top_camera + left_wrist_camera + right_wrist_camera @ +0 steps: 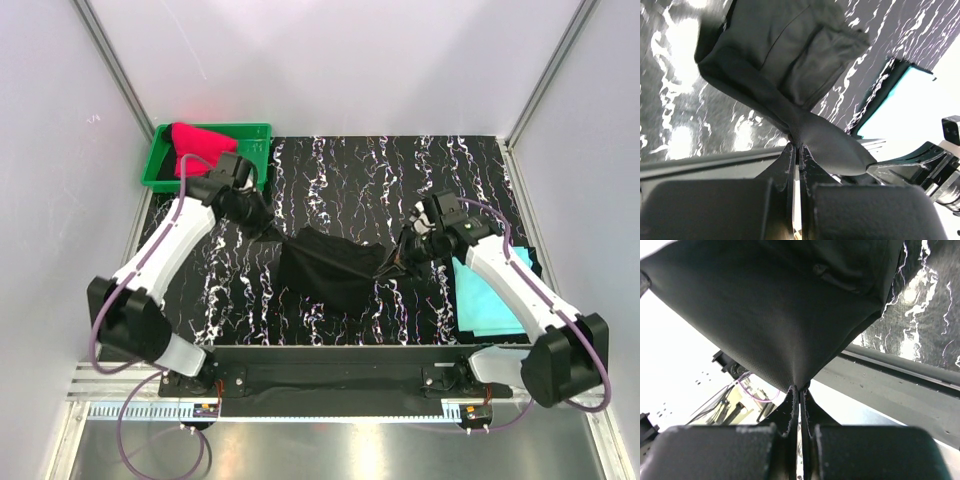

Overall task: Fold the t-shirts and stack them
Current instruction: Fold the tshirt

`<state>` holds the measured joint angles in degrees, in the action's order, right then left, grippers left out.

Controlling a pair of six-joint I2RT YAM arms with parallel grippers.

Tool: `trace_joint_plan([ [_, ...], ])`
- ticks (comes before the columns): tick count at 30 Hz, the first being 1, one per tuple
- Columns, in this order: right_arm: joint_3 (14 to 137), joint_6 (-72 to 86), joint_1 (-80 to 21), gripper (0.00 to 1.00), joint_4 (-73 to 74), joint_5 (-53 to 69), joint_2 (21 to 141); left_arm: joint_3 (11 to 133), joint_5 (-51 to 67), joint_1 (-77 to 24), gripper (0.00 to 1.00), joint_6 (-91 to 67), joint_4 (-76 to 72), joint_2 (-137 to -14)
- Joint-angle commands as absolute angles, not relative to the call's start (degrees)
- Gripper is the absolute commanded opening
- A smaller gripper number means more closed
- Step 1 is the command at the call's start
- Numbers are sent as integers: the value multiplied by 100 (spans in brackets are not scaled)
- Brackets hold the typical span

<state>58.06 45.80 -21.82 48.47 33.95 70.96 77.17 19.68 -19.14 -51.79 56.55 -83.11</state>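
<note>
Black t-shirt (325, 265) hanging stretched between both arms, left gripper (797, 149) clamping its left corner, right gripper (799, 389) pinching its right corner, turquoise t-shirt (485, 295) lying to its right

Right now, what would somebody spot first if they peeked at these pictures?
The black t-shirt sags over the middle of the marbled table, pinched at one end by the left gripper and at the other by the right gripper. Then the colours jump out: a bright red t-shirt is heaped in the green tray at the far left corner. A turquoise t-shirt lies flat at the near right.
</note>
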Motion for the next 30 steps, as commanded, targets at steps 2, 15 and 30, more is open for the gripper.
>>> trace_joint_plan([
  [2, 6240, 3824, -1785, 0, 5115, 3989, 7548, 8358, 1934, -1872, 0, -4983, 5467, -8928],
  [15, 6996, 3296, -1248, 0, 5028, 4148, 8946, 9931, 2153, -1732, 0, -4799, 5440, -10844],
  [30, 7941, 3174, -704, 30, 3454, 3859, 11283, 11415, 1084, -1564, 27, -4466, 5282, -12576],
])
